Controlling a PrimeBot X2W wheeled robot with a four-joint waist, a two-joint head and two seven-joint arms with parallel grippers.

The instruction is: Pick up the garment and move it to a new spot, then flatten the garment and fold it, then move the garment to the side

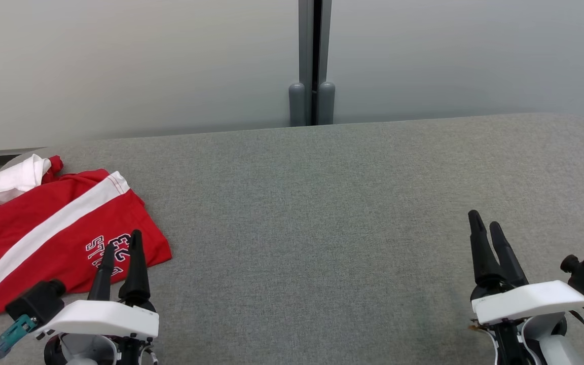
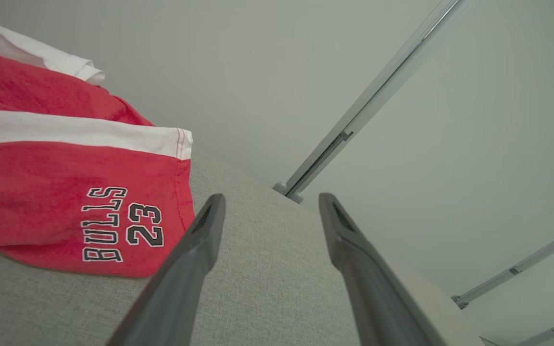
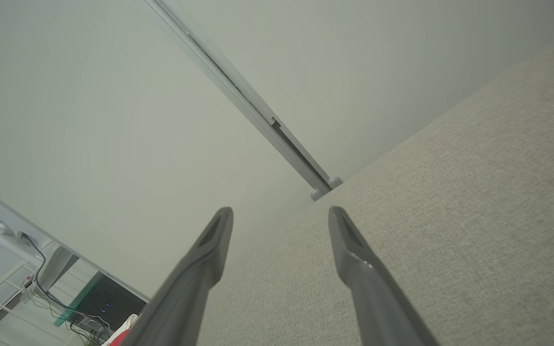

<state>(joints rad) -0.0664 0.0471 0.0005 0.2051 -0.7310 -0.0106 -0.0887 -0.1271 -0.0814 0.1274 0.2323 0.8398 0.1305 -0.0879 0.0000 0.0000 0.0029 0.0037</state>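
The garment point(image 1: 43, 233) is red with white stripes and dark lettering, and it lies crumpled at the far left of the grey table point(image 1: 322, 213). In the left wrist view the garment point(image 2: 65, 182) shows a printed hem to the left of my fingers. My left gripper point(image 1: 122, 241) hovers open over the garment's near right corner, nothing between its fingers. Far from the cloth, at the lower right, my right gripper point(image 1: 484, 220) stands open over bare table. Both wrist views show the jaws spread: left gripper point(image 2: 271, 199), right gripper point(image 3: 281, 211).
A pale wall with a grey vertical post point(image 1: 315, 61) runs behind the table's far edge. The table's right corner curves away at the upper right. Cables and a stand point(image 3: 31, 254) lie on the floor beyond the table in the right wrist view.
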